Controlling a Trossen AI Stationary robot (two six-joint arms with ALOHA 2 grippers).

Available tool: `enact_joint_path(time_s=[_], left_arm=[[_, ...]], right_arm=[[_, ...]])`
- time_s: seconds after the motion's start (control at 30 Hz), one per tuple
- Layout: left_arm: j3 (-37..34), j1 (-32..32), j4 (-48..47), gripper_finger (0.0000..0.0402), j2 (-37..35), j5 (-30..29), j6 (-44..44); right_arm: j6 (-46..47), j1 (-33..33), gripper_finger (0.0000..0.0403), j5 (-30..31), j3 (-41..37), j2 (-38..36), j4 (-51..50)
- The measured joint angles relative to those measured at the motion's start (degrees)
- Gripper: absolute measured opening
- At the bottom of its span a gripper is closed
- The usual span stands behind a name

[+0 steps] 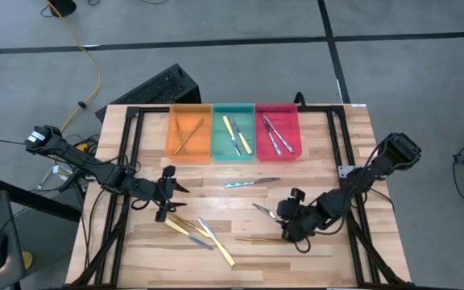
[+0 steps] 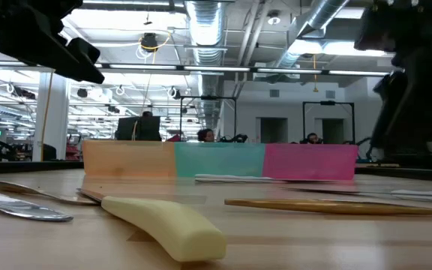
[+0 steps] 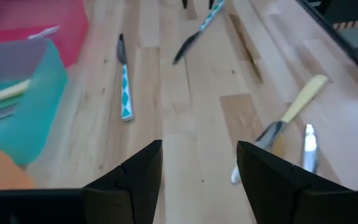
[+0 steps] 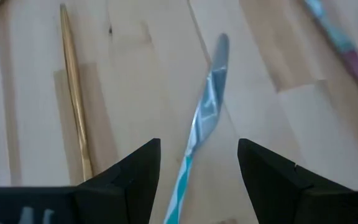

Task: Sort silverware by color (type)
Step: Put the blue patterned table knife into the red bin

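On the table [image 1: 353, 153], three trays [image 1: 233, 133].

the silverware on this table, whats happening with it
Two robot arms are sorting silverware into three trays: orange tray, green tray, red tray, each already holding a few pieces. The right claw hangs open over a blue-handled utensil. The left claw is open and empty above the loose pieces on the table.
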Motion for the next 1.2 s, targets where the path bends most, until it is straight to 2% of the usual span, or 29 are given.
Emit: enact_joint_path(time_s=[0.17, 0.3, 0.5, 0.73, 1.03, 1.2], left_arm=[[0.0, 0.0, 0.0, 0.019, 0.0, -1.8, 0.0], [0.0, 0.0, 0.0, 0.019, 0.0, -1.8, -1.3], [0.0, 0.0, 0.0, 0.019, 0.0, -3.6, -1.0], [0.0, 0.0, 0.0, 0.019, 0.0, -4.3, 0.0], [0.0, 0.0, 0.0, 0.019, 0.0, -5.7, 0.6], [0.0, 0.0, 0.0, 0.019, 0.0, -6.3, 1.1]], right_arm=[[6.1, 1.2, 0.0239, 2.1, 3.1, 0.0, -3.2], [12.8, 2.2, 0.0239, -0.7, 3.3, 0.0, -4.4], [17.8, 4.4, 0.0239, -4.8, 3.3, 0.0, -8.6], [18.2, 4.8, 0.0239, -8.4, 3.2, 0.0, -12.0], [15.1, 2.9, 0.0239, -8.5, 3.2, 0.2, -13.3], [12.3, 0.8, 0.0239, -9.1, 3.2, 3.5, -12.0]])
